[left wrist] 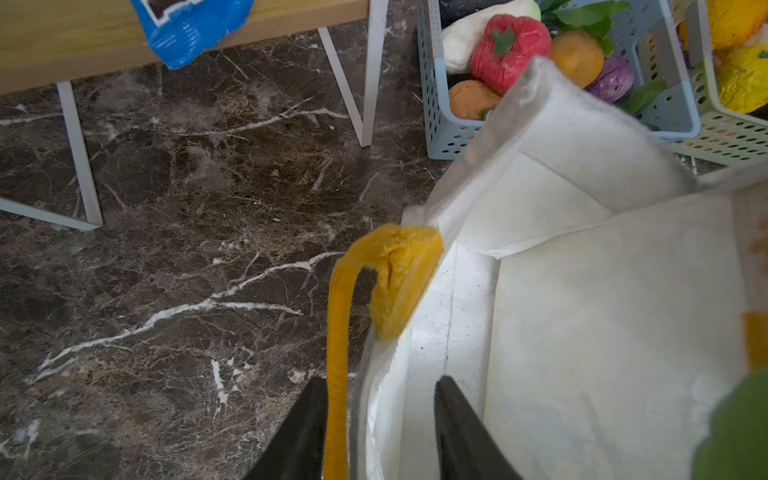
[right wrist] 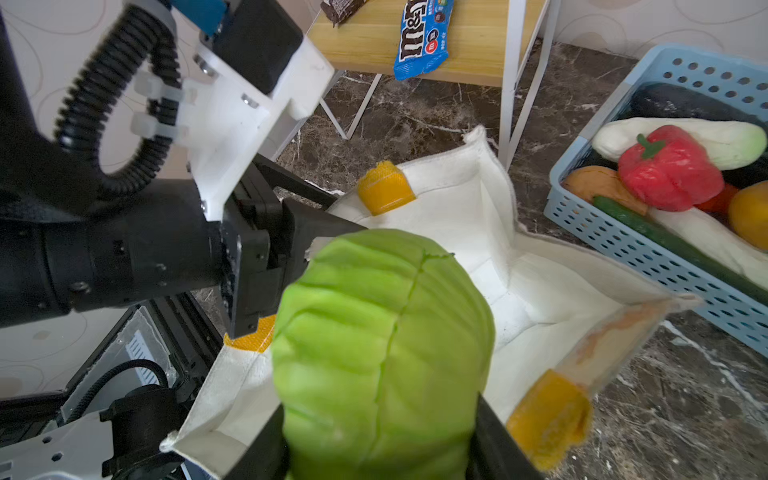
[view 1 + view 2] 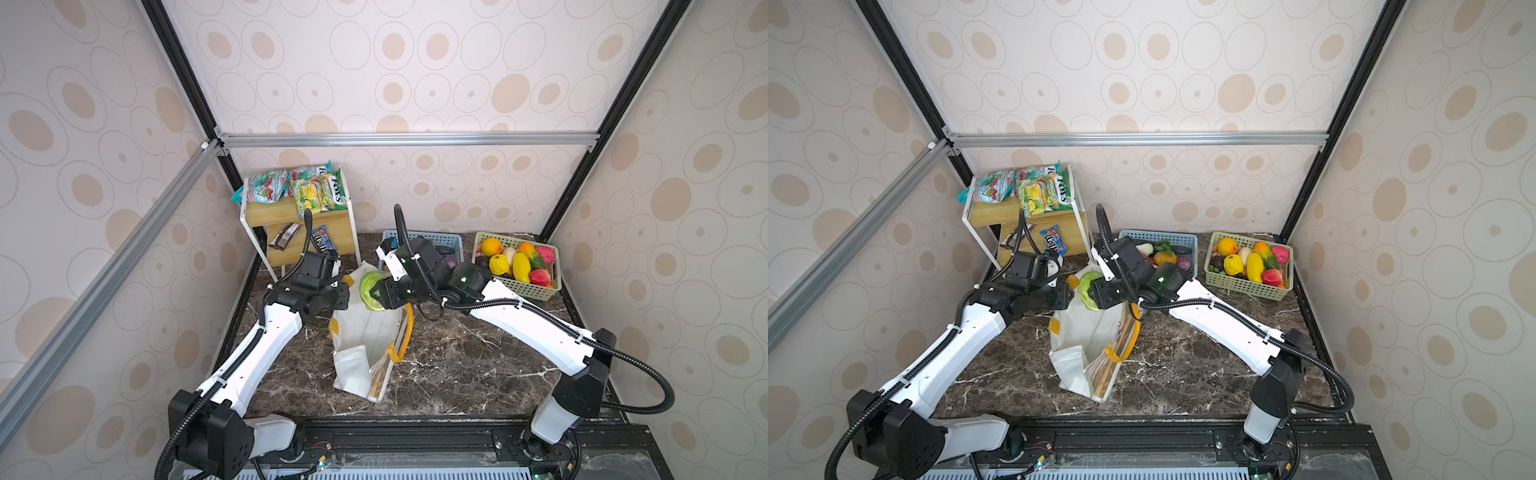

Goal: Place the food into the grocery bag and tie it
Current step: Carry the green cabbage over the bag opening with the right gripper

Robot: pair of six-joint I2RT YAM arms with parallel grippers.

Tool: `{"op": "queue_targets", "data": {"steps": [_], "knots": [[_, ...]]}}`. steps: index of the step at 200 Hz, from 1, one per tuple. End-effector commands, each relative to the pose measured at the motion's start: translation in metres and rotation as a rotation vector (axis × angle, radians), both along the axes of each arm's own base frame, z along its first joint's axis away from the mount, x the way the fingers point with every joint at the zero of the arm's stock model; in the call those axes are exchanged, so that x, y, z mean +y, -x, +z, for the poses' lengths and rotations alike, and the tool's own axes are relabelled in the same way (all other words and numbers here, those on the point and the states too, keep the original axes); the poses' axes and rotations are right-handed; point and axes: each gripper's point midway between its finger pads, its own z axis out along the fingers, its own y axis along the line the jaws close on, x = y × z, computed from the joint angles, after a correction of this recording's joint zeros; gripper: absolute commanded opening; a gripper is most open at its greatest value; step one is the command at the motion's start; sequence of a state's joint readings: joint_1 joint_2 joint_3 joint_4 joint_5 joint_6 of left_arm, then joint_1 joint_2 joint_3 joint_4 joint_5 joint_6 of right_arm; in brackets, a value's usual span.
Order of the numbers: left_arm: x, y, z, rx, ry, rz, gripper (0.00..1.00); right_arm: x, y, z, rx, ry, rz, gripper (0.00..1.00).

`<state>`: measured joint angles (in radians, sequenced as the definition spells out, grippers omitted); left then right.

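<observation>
You have the green cabbage (image 2: 382, 345) hanging just over the open mouth of the grocery bag (image 3: 351, 368), with the fingers of your right gripper (image 2: 378, 436) closed against its sides. At the bag's left rim, your left gripper (image 1: 380, 386) has its fingers (image 1: 299, 436) apart, straddling the rim fabric and a yellow strap (image 1: 336, 353) without clamping either. Behind the bag to its right, the blue basket (image 3: 449, 237) and the green basket (image 3: 532, 291) hold toy produce. Behind it to its left, the M&M's packet (image 3: 322, 240) lies on the wooden shelf (image 3: 286, 214).

Count: 1 grocery bag (image 3: 365, 332), 1 cabbage (image 3: 368, 289), 1 M&M's packet (image 3: 323, 240), 1 shelf (image 3: 274, 212), 2 baskets – blue basket (image 3: 440, 237), green basket (image 3: 532, 291).
</observation>
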<state>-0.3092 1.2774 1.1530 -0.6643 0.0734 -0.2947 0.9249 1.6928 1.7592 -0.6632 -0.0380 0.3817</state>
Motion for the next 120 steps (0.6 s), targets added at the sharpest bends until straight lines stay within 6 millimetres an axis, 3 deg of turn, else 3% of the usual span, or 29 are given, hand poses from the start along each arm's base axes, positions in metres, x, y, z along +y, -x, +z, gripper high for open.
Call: {"op": "queue_targets", "data": {"steps": [1,22,120], "knots": [[0.000,-0.008,0.009,-0.027,0.007,-0.007,0.37,0.010,0.001,-0.012,0.019,-0.016,0.010,0.51],[-0.001,-0.008,0.011,-0.033,0.011,-0.010,0.28,0.011,-0.003,-0.030,0.016,0.009,0.005,0.51],[-0.015,-0.001,0.022,-0.040,0.096,-0.059,0.06,0.004,-0.015,-0.098,0.029,0.194,-0.010,0.51]]}}
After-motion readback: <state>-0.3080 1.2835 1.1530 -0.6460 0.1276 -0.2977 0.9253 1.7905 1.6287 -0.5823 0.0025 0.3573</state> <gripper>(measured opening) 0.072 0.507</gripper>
